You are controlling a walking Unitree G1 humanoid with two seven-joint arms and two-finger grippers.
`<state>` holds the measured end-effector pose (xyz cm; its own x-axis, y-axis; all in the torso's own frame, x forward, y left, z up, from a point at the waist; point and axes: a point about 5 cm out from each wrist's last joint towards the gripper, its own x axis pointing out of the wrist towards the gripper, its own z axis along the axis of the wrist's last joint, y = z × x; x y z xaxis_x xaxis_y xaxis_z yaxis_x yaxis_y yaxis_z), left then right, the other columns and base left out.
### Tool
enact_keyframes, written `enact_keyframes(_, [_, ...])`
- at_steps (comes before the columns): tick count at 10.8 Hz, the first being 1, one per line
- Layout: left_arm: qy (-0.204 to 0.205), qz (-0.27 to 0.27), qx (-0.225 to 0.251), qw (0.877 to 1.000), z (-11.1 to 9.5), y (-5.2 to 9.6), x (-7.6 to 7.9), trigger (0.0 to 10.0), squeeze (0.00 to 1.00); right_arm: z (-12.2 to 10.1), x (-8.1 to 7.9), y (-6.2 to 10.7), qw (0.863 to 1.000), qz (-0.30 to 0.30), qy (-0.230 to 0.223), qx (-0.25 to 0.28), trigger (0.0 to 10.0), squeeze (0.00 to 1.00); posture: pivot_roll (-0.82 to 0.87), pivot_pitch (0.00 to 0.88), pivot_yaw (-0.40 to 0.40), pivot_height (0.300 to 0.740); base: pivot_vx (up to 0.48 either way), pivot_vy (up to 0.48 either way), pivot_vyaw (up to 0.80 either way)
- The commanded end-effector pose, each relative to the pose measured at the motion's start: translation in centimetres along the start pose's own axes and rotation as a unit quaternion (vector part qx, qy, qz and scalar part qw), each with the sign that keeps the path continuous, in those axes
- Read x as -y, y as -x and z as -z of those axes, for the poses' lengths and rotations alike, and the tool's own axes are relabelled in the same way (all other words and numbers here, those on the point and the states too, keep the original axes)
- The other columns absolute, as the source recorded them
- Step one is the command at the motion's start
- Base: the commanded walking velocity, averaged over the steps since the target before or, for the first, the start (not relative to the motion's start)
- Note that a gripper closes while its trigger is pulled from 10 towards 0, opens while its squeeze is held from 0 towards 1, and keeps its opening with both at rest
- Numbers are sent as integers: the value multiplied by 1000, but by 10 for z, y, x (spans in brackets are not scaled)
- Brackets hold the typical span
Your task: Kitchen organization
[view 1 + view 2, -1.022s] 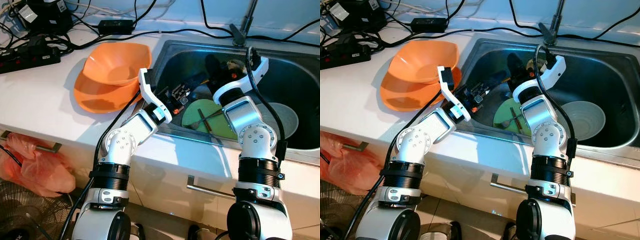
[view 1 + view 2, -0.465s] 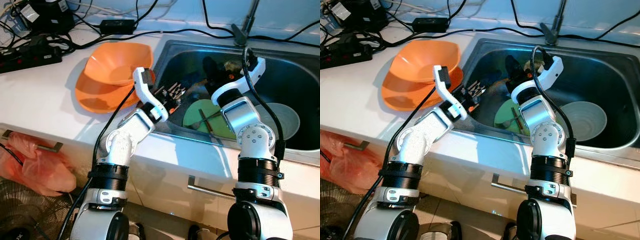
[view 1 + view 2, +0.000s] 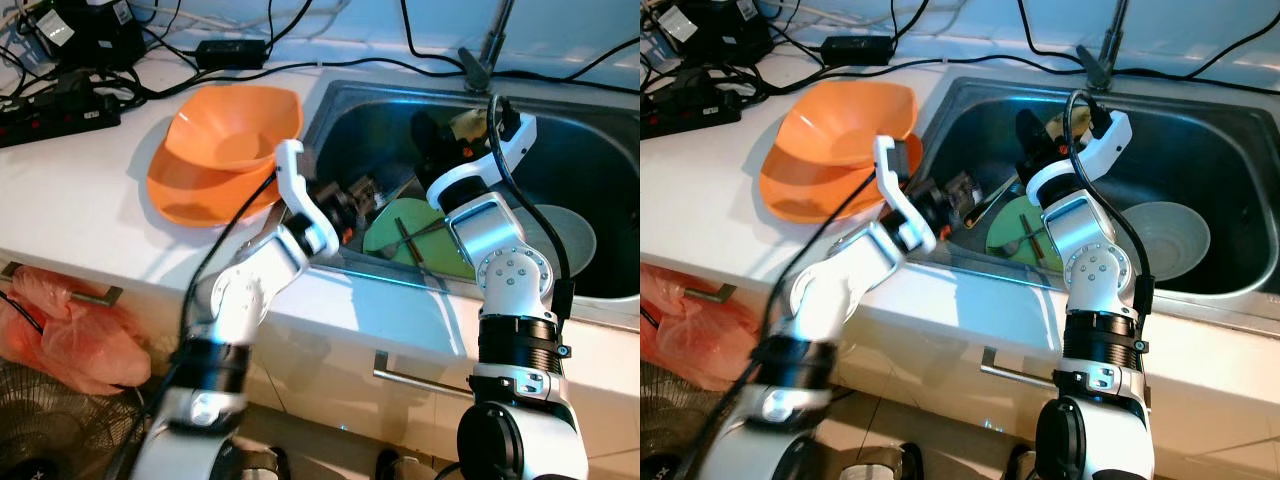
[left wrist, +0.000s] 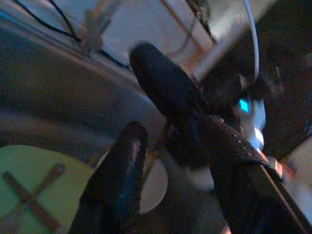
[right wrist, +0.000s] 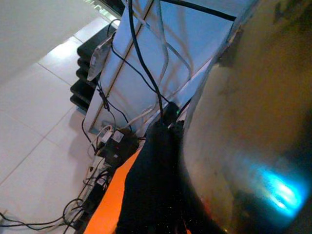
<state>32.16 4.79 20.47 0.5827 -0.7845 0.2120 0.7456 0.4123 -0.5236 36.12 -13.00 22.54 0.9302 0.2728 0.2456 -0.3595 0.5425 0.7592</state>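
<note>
Two stacked orange bowls (image 3: 225,150) sit on the white counter left of the steel sink (image 3: 400,274). Inside the sink lie a green plate (image 3: 395,222) with crossed utensils (image 3: 412,240) on it and a pale bowl (image 3: 568,236) further right. My left gripper (image 3: 352,198) is blurred at the sink's left edge, just above the basin. In the left wrist view its fingers (image 4: 117,180) stand apart with nothing between them. My right gripper (image 3: 428,135) is held above the sink's back, beside a yellowish item (image 3: 466,122). A dark finger (image 5: 156,185) lies against shiny metal.
A faucet (image 3: 485,55) rises behind the sink. Power strips and tangled black cables (image 3: 60,100) crowd the counter's back left. A red plastic bag (image 3: 60,335) hangs below the counter, and a cabinet handle (image 3: 410,380) sticks out under the sink.
My left arm is in motion and blurred; its gripper has shifted slightly at the sink's left edge. The right arm has hardly moved.
</note>
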Motion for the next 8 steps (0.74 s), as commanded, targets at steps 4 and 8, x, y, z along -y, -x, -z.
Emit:
enact_keyframes(4, [-147, 20, -83, 985, 7, 26, 5, 10000, 1000, 2, 3, 2, 998, -1, 58, -9, 0, 0, 53, 117, 74, 740, 0, 0, 0])
enact_keyframes(8, [-212, -17, -104, 971, 9, 44, -4, 10000, 1000, 4, 40, 12, 934, 52, 347, -70, 0, 0, 69, 128, 71, 740, 0, 0, 0])
